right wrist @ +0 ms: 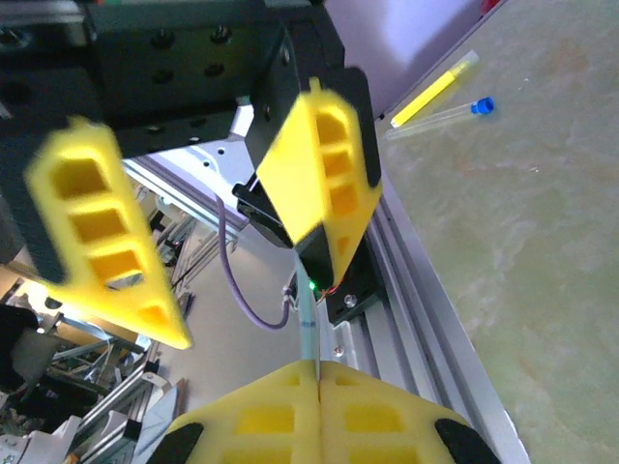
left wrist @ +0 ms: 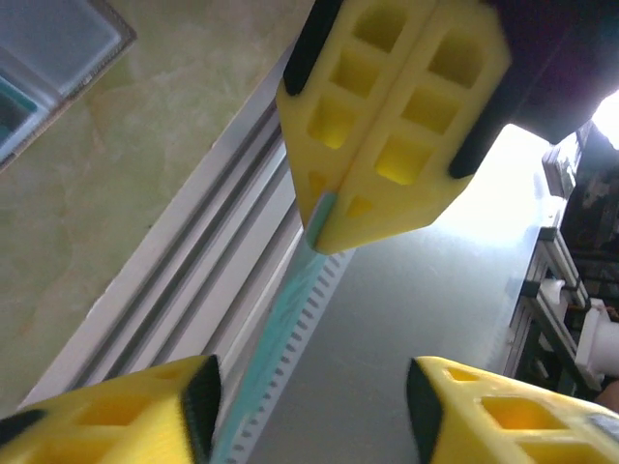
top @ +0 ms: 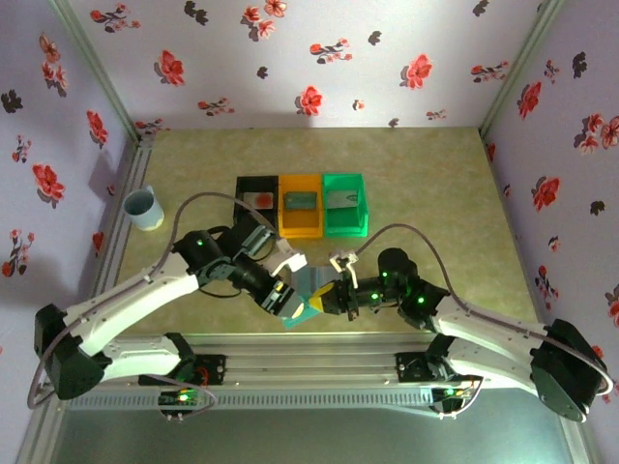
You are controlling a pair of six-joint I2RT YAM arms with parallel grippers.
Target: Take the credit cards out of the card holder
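A thin teal credit card (right wrist: 308,329) shows edge-on, and my right gripper (right wrist: 317,372) is shut on its end. In the left wrist view the same card (left wrist: 280,329) hangs from the right gripper's closed fingers (left wrist: 387,126) and runs down beside one finger of my left gripper (left wrist: 305,406), which is open and no longer pinching it. From above, both grippers meet near the table's front edge, left gripper (top: 288,302) and right gripper (top: 329,295), over the blue-grey card holder (top: 313,282). The holder's corner (left wrist: 48,48) lies flat on the table.
Three bins stand in a row behind: black bin (top: 244,184), orange bin (top: 300,228), green bin (top: 345,228), each with a card inside. A pale blue cup (top: 144,207) is at the left. A yellow pen (right wrist: 435,89) and a blue-capped tube (right wrist: 445,118) lie near the front rail (top: 300,362).
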